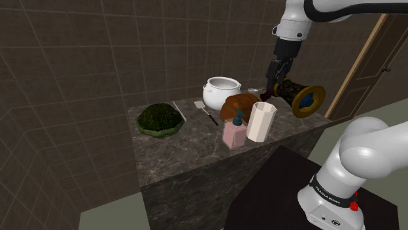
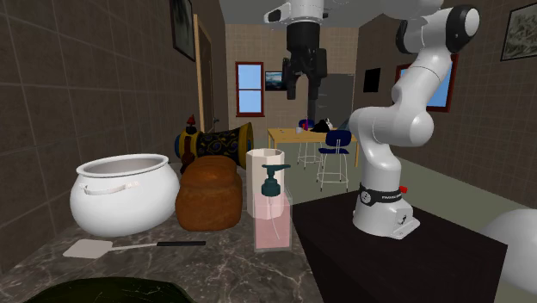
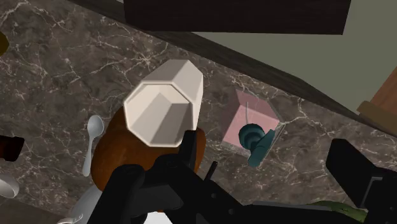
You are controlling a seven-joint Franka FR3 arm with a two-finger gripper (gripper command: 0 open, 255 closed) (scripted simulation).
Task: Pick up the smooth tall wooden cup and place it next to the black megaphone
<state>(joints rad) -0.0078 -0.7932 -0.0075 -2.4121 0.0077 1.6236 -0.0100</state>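
Gripper (image 1: 273,82) is open and empty, above the cup (image 1: 261,121). The cup stands upright on the counter (image 1: 189,150), just beside the pink soap dispenser (image 1: 234,132) and near the megaphone (image 1: 302,97). Cup is pale, faceted, rigid and prob. light with slick walls, so grip across two opp. flats at upper wall w/ moderate force.

The black gripper (image 2: 307,79) hangs high above a tall pale cup (image 2: 267,157). A pink soap bottle (image 2: 272,225) stands just in front of the cup. A brown loaf (image 2: 208,196) sits beside it, next to a big white pot (image 2: 120,196).
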